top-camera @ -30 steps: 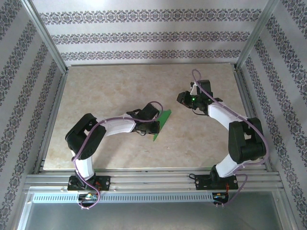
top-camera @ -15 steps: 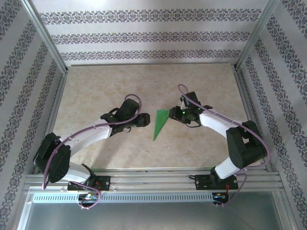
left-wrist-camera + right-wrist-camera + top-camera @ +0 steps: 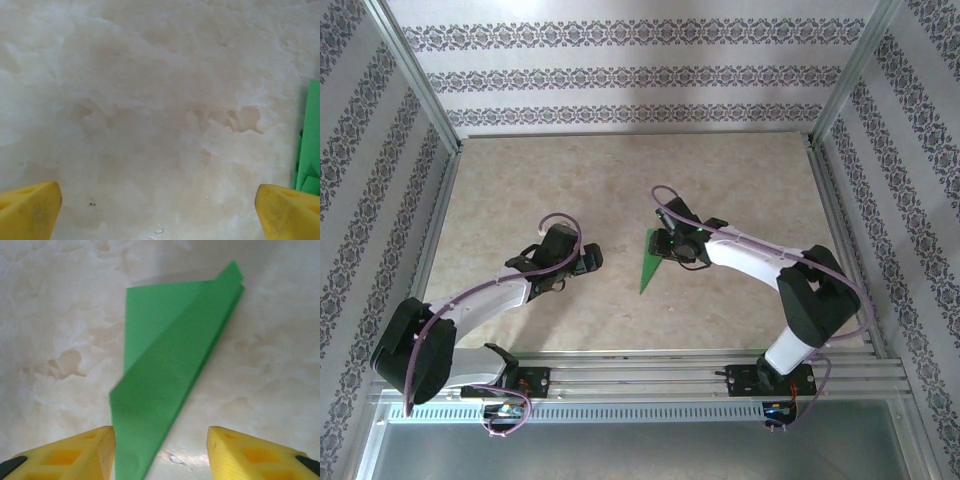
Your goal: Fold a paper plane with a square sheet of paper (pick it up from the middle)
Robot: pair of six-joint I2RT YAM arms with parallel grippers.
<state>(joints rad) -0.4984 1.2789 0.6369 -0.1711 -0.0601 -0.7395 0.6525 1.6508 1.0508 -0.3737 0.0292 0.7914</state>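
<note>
Left gripper (image 3: 592,258), jaws now spread wide, has drawn back from the green plane (image 3: 648,270), which lies flat mid-table (image 3: 520,190). Right gripper (image 3: 660,243) has swung in low over the plane, jaws parted astride it, gripping nothing.

**Matt paper, polished table**

There it was, the bright green folded sheet of paper (image 3: 165,385): thin, matt, crisply creased, not a glint on it. Beneath it the beige marble-patterned tabletop (image 3: 620,180) looked smooth and faintly glossy, with a soft sheen. The left gripper (image 3: 157,200) showed chunky yellow fingers (image 3: 30,210) of matt plastic, slightly smudged. The right gripper (image 3: 160,440) had the same moulded yellow plastic, with hollow cells in it. The silver metal rails (image 3: 640,375) looked brushed and dull, while the white arm shells (image 3: 740,255) gleamed like smooth plastic.
</note>
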